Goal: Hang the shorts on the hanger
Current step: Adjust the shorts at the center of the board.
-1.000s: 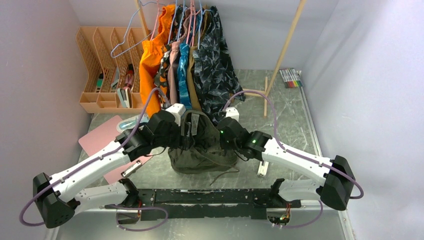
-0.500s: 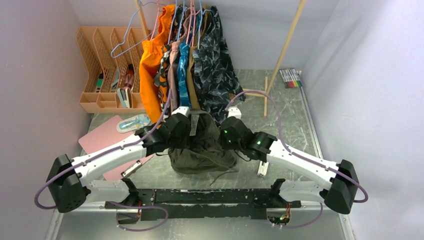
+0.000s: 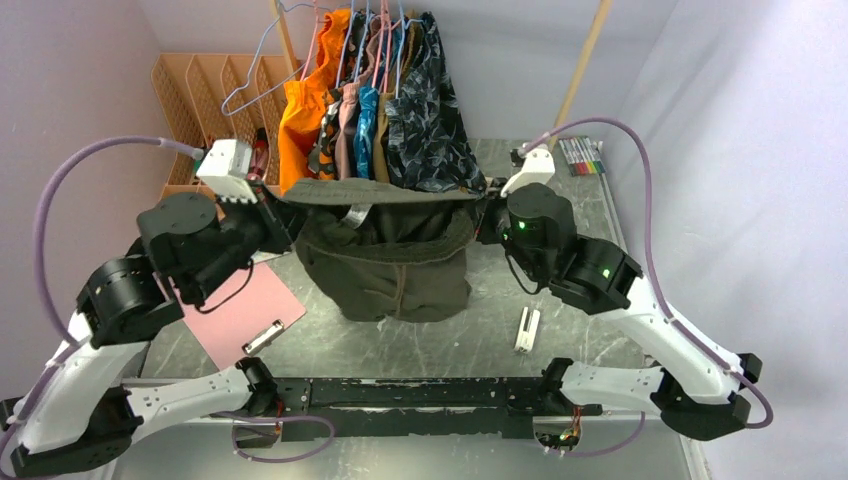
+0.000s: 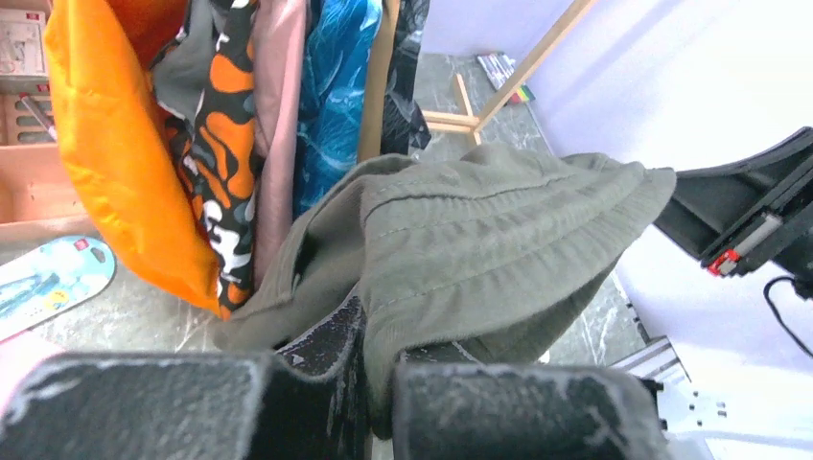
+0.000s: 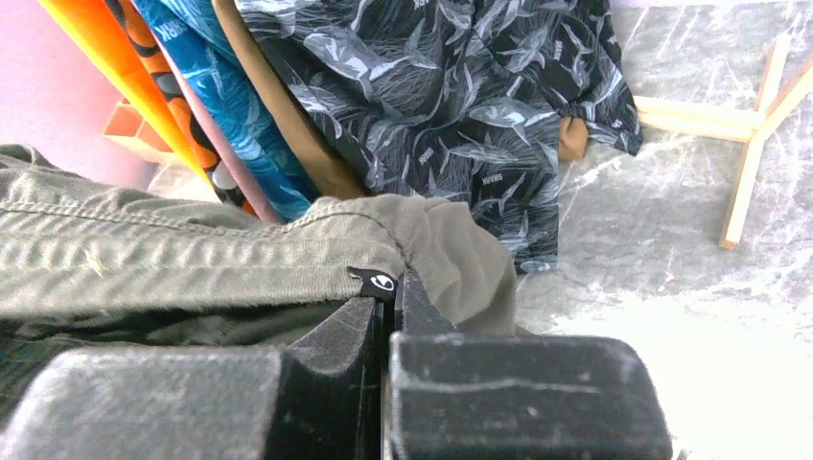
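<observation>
We hold the plain olive-green fabric shorts [image 3: 385,265] spread in the air; hanging not yet begun.
The left hand [image 3: 272,203] and right hand [image 3: 488,212] each clamp a waistband corner above the grey marbled counter [image 3: 600,240]. The thin light-blue wire hanger [image 3: 237,78] hangs well apart, beside the orange garment [image 3: 300,110]. Next, we judge, shorts and hanger must be brought together.

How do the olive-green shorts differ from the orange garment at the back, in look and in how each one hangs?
Colour: the shorts are dark olive green; the orange garment is bright orange.
Support: the shorts hang between the left pincer and the right pincer, both clamped on the waistband; the orange garment hangs on the wooden rack.
Shape: the shorts are stretched wide; the orange garment falls narrow.
Both are plain, unpatterned fabric.
</observation>
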`<state>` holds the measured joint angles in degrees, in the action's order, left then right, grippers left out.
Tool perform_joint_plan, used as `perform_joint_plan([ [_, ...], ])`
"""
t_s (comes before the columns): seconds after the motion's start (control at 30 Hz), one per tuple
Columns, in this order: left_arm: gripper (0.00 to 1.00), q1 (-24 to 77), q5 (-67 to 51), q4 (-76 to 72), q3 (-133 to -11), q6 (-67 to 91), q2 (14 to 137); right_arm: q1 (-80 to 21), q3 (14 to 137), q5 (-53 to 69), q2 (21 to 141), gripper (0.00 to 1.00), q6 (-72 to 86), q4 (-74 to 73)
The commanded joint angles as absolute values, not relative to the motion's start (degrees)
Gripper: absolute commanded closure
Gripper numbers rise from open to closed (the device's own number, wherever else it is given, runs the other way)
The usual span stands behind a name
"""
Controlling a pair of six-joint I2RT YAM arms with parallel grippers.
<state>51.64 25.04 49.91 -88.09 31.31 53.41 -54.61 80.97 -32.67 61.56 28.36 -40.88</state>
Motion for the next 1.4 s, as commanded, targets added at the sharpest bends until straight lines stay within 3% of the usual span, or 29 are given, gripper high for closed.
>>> perform_joint_plan([
  [0.0,0.93,51.7,28.4,56.8,-85.3,28.6,51.8,-54.3,76.7,-39.2,60.9,1.00,28.5,-46.9],
  [0.2,0.93,51.7,30.3,56.8,-76.1,32.4,49.3,-54.1,64.9,-38.3,58.2,1.00,35.3,-47.4],
  [0.4,0.93,51.7,30.4,54.9,-65.8,36.9,46.9,-52.8,54.9,-28.9,58.4,1.00,38.1,-41.7],
  [0.6,0.93,51.2,32.5,51.0,-59.7,39.1,50.6,-47.7,54.4,-21.5,64.0,0.99,35.5,-34.2],
  [0.73,0.93,48.8,30.8,48.5,-58.3,40.1,56.6,-42.6,54.8,-15.2,68.0,0.89,33.6,-30.8],
  [1.0,0.93,46.2,28.2,43.1,-55.3,42.3,59.4,-42.1,50.3,-10.2,63.8,0.49,35.3,-32.2],
  [1.37,0.93,45.7,28.0,42.7,-56.0,44.4,62.4,-42.9,44.8,-3.3,60.5,0.40,37.6,-31.9],
])
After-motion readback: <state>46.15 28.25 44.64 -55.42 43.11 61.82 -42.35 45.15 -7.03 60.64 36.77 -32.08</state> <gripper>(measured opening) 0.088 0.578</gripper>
